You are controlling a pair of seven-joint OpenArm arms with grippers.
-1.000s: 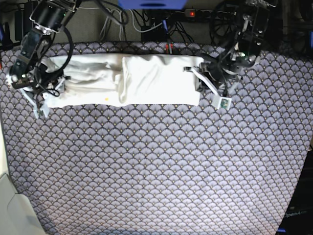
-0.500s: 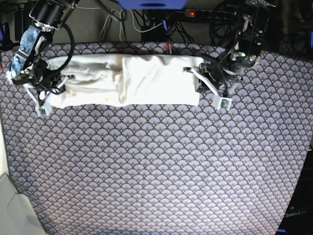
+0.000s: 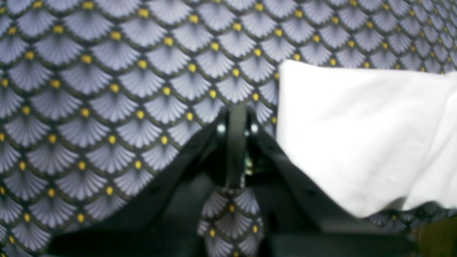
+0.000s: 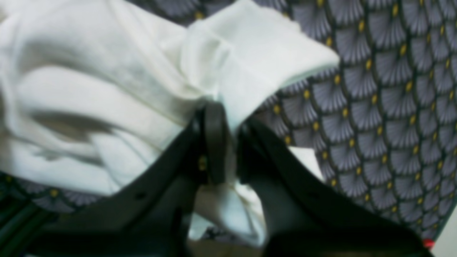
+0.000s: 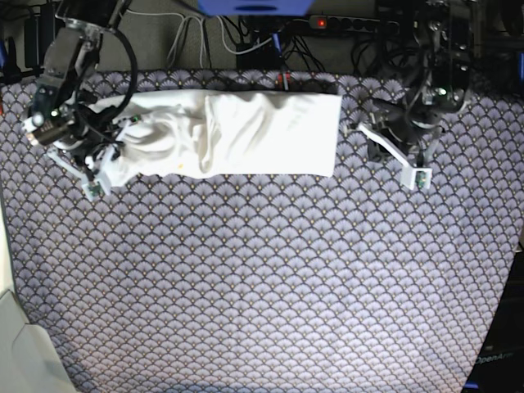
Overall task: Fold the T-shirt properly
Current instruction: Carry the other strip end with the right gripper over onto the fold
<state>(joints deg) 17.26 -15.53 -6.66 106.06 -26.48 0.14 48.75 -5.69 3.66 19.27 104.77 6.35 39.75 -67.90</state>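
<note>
Two end effectors: my right end effector (image 4: 228, 142) pinches the large white cotton T-shirt's (image 5: 246, 135) bunched end for folding; my left end effector (image 3: 237, 142) is clenched empty beside it.

The whole work surface is covered by a tablecloth (image 5: 270, 278) printed with grey-lavender fan scales, each tipped by a yellow dot. Behind the far edge, a black power strip (image 5: 352, 22) with a lit red switch is tucked among tangled cables (image 5: 246, 41). A pale panel (image 5: 20, 352) is seen bottom left.
</note>
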